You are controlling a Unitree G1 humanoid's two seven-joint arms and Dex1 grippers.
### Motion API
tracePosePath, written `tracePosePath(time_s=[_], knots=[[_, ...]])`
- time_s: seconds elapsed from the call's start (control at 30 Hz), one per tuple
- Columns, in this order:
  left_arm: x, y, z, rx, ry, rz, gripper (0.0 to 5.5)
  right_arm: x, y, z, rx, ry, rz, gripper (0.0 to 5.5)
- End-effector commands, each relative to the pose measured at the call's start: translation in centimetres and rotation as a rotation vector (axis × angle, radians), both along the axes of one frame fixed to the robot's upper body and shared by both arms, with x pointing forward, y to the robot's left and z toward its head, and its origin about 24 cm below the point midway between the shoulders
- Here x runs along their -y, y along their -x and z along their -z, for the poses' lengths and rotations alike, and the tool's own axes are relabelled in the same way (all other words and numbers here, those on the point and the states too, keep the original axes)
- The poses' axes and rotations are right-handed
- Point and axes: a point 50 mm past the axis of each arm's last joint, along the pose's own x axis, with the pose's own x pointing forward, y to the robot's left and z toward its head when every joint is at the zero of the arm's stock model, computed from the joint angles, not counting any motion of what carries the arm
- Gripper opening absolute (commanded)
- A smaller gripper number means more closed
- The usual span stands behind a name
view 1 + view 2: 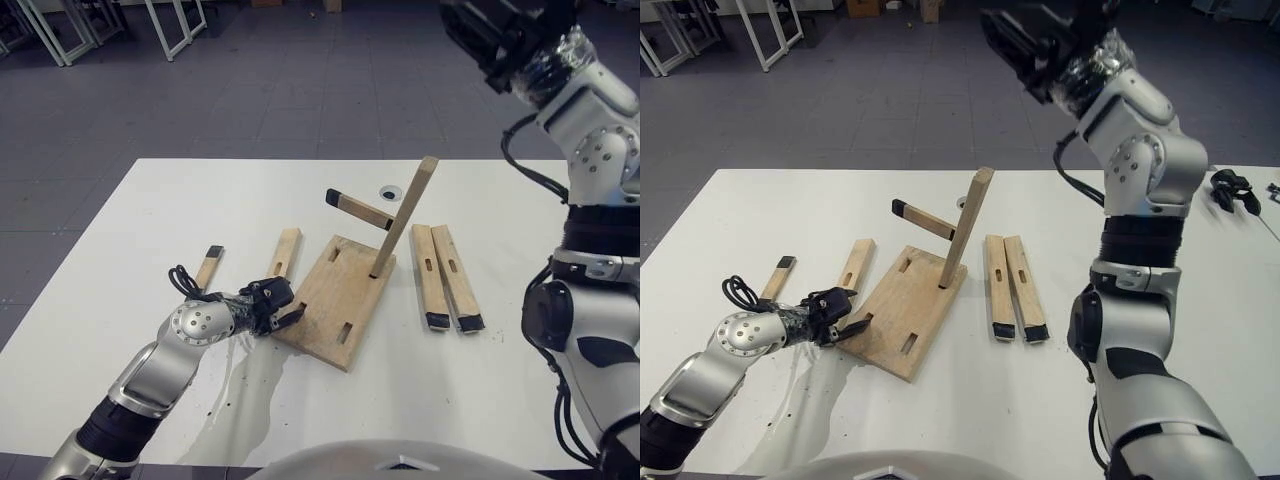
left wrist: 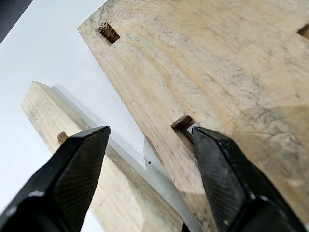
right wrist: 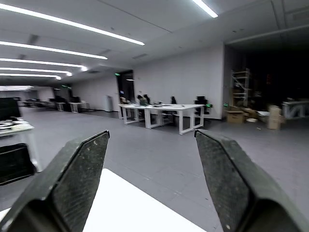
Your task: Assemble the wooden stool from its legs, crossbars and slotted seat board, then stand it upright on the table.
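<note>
The slotted seat board point(image 1: 335, 300) lies flat at mid-table. One leg point(image 1: 405, 215) stands tilted in a far slot, and a black-tipped crossbar point(image 1: 358, 208) sticks out of it to the left. Two more legs point(image 1: 445, 278) lie side by side to the right of the board. Another wooden piece point(image 1: 285, 252) and a short black-tipped crossbar point(image 1: 208, 266) lie to its left. My left gripper point(image 2: 149, 140) is open and low at the board's near left edge point(image 2: 217, 72), one finger over a slot, the other over the loose piece point(image 2: 43, 106). High above the table's far right, my right gripper point(image 3: 152, 140) is open and holds nothing.
The white table point(image 1: 120, 250) has free room along its left and front. A small dark ring point(image 1: 390, 190) lies behind the standing leg. At the far right edge sits a black object point(image 1: 1230, 190).
</note>
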Motion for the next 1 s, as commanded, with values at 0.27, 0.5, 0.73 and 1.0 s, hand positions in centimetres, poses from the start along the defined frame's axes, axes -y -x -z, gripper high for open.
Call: tracePosePath(time_s=[0.27, 0.5, 0.73, 1.0], knots=[[-0.8, 1.6, 2.9, -0.160, -0.060, -0.040, 3.14, -3.0, -0.1, 11.1, -0.361, 0.232, -0.067, 3.27], [-0.7, 1.1, 2.0, -0.114, 0.027, -0.075, 3.14, 0.3, 1.7, -0.3, -0.078, -0.251, 0.025, 3.27], [-3.4, 1.1, -2.0, -0.027, 0.155, -0.199, 3.14, 3.9, 5.3, 7.9, -0.233, -0.141, 0.385, 3.27], [-5.8, 3.5, 0.9, -0.073, 0.060, -0.293, 3.14, 5.2, 12.9, 20.7, -0.510, 0.257, 0.512, 3.27]])
